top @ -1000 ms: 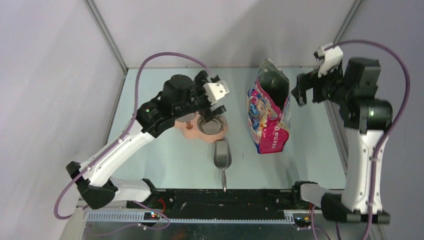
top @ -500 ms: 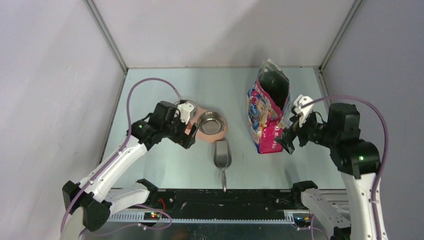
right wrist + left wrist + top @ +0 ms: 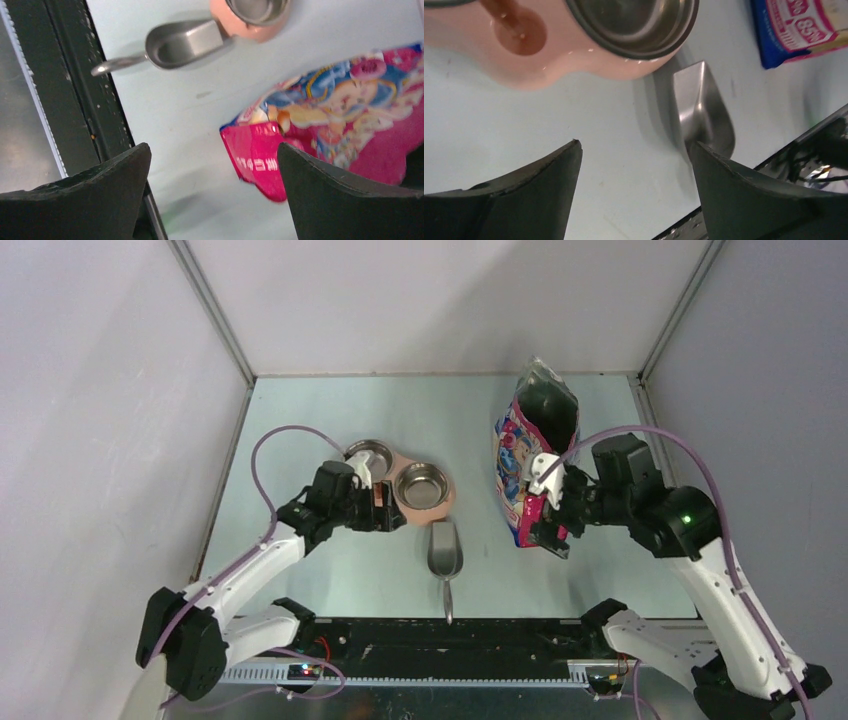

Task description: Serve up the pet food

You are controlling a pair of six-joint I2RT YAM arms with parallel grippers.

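Note:
The pet food is hidden; no kibble shows in any view. The pink and blue printed bag [image 3: 538,455] lies at the right with its dark mouth facing the back wall. A grey metal scoop [image 3: 445,550] rests empty on the table, its handle towards the near edge. A pink feeder [image 3: 385,502] holds two empty steel bowls [image 3: 421,485]. My left gripper [image 3: 385,515] hangs open and low at the feeder's front edge, left of the scoop [image 3: 701,107]. My right gripper [image 3: 545,528] stands open at the bag's near pink end [image 3: 260,165], nothing held.
A black rail [image 3: 450,635] runs along the near table edge, just past the scoop's handle. Grey walls close the left, back and right sides. Bare table lies between the scoop and the bag.
Both arms have come down. The left gripper dropped from above the bowls to the feeder's front edge. The right swung from the back right to the bag's near end.

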